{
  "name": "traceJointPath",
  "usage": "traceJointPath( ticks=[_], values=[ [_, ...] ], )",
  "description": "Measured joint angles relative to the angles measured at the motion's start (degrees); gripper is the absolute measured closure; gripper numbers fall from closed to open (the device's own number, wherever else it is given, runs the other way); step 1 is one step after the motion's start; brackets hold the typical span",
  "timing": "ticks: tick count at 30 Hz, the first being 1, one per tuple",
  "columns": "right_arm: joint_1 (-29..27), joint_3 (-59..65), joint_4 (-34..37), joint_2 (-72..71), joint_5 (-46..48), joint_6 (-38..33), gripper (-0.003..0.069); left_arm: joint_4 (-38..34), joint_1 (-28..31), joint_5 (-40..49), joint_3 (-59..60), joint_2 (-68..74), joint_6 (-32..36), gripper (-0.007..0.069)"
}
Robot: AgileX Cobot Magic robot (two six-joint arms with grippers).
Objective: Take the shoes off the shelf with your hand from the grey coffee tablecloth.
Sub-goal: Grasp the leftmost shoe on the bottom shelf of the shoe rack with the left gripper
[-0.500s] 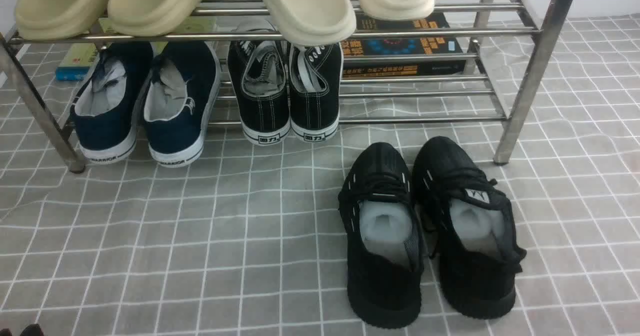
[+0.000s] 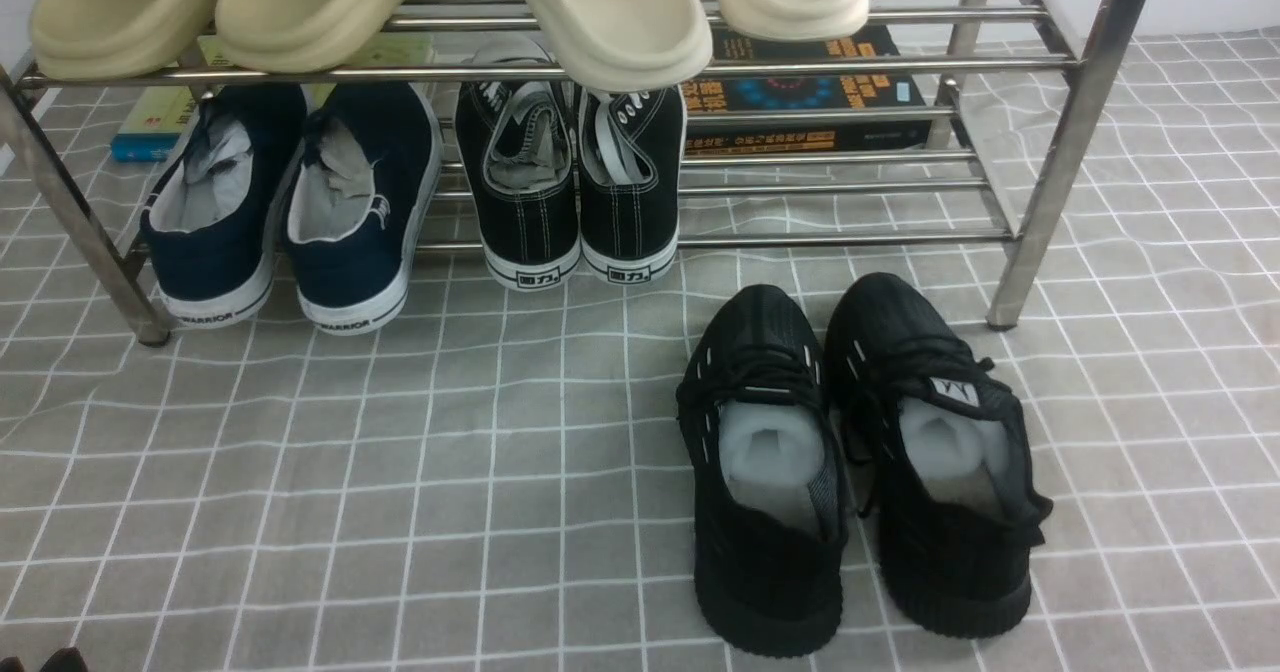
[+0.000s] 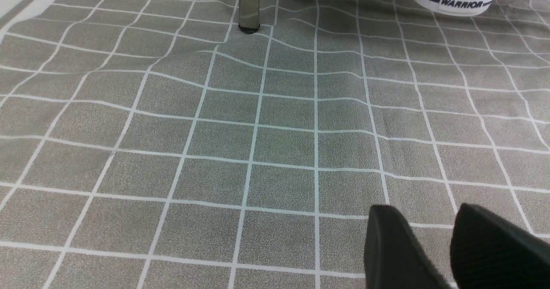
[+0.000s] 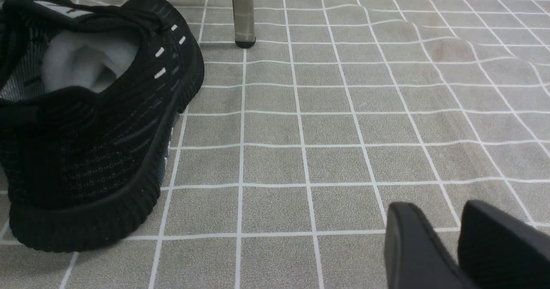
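- Two navy shoes [image 2: 345,267] stand on the lower tier of the shelf [image 2: 1078,122], heels facing the left pincer [image 3: 425,216], well ahead of it.
- Left pincer: fingers spread, nothing between them, above the grey coffee tablecloth [image 3: 275,151].
- Right pincer [image 4: 438,213]: fingers slightly apart, empty; black trainer [image 4: 94,121] nearby.

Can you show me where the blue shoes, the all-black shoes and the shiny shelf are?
navy blue slip-ons [image 2: 345,262]: front view, on the blue heel cloth of one shoe.
all-black knit trainers [image 2: 765,562]: front view, on the knit heel of one shoe.
shelf [image 2: 1065,152]: front view, on its front metal leg.
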Motion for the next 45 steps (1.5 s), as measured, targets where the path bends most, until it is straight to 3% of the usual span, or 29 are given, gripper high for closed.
traceJointPath(
  ticks=[19,22,23,24,26,30,35,38,42,45],
  values=[
    [0.0,0.0,0.0,0.0,0.0,0.0,0.0439,-0.55,0.0,0.0,0.0,0.0,-0.85,0.0383],
    [0.03,0.0,0.0,0.0,0.0,0.0,0.0438,-7.13,0.0,-0.06,0.0,0.0,-6.93,0.0383],
    [0.03,0.0,0.0,0.0,0.0,0.0,0.0438,-13.49,0.0,-0.06,0.0,0.0,-12.4,0.0383],
    [0.03,0.0,0.0,0.0,0.0,0.0,0.0437,-14.3,0.0,-0.06,0.0,0.0,-13.11,0.0383],
    [0.0,0.0,0.0,0.0,0.0,0.0,0.0434,-23.45,0.0,-0.01,0.0,0.0,-21.95,0.0383],
    [0.03,0.0,0.0,0.0,0.0,0.0,0.0428,-29.1,0.0,-0.31,0.19,0.0,-28.07,0.0383],
    [0.0,0.0,0.0,0.0,0.0,0.0,0.0428,-28.51,0.0,-2.46,0.3,0.0,-29.16,0.0383],
    [0.0,0.0,0.0,0.0,0.0,0.0,0.0428,-28.36,0.0,-5.75,0.3,0.0,-29.37,0.041],
    [0.03,0.0,0.0,0.0,0.0,0.0,0.0428,-25.39,0.0,-4.35,-5.7,1.53,-28.56,0.0578],
    [0.0,0.0,0.0,-0.05,0.0,0.0,0.0423,-21.54,0.0,-2.01,-12.53,8.91,-28.24,0.062]
  ],
)
